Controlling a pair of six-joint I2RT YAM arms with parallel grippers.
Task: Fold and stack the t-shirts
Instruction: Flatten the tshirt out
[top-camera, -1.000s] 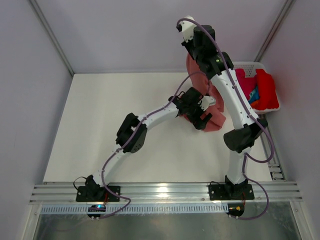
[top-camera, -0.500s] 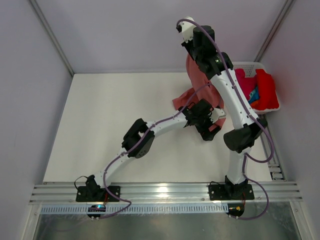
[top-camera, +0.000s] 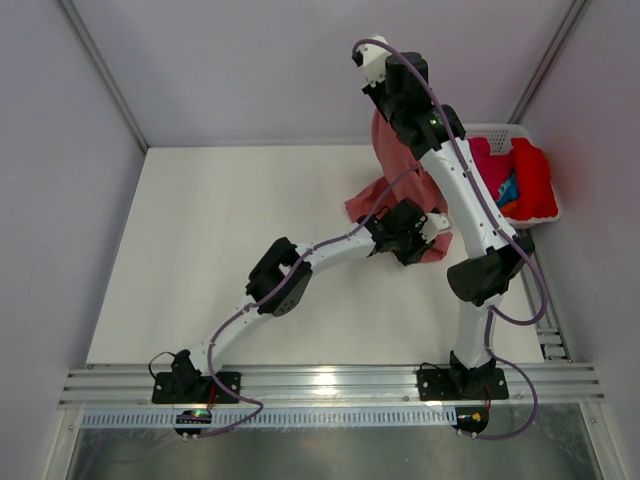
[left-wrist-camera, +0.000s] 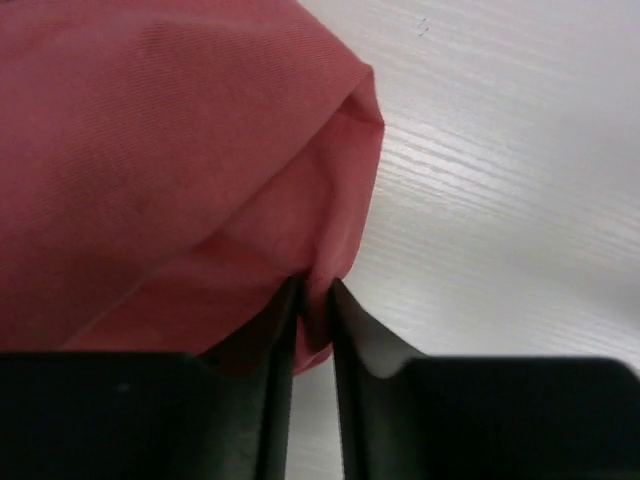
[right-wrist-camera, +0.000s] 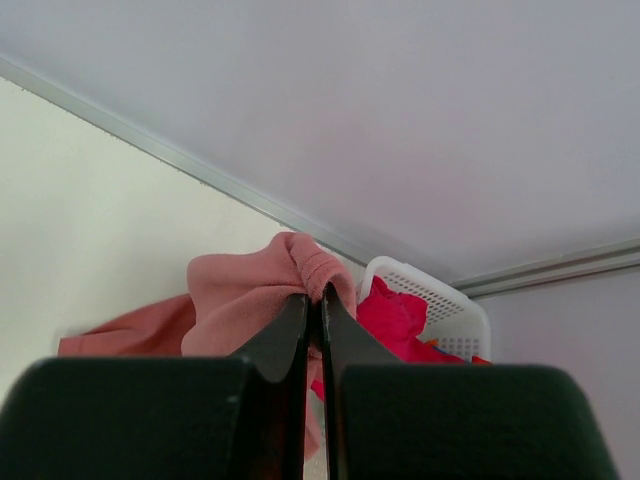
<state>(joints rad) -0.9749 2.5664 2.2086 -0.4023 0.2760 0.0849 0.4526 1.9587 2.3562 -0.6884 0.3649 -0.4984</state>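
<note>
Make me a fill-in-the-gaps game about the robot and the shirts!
1. The right gripper pinches a t-shirt whose colour is ___.
2. The left gripper has its jaws ___ on that same t-shirt's edge.
3. The red t-shirt lies in the ___ basket.

Missing words: pink, shut, white.

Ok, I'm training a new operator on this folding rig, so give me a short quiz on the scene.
1. True or false: the left fingers and the right fingers are both shut on the pink shirt.
2. Where is the basket? A: at the far right corner of the table. B: at its near left corner. C: at its centre.
3. Which fingers hold the shirt higher?
Key: 1 true; 2 A; 3 the right fingers.
</note>
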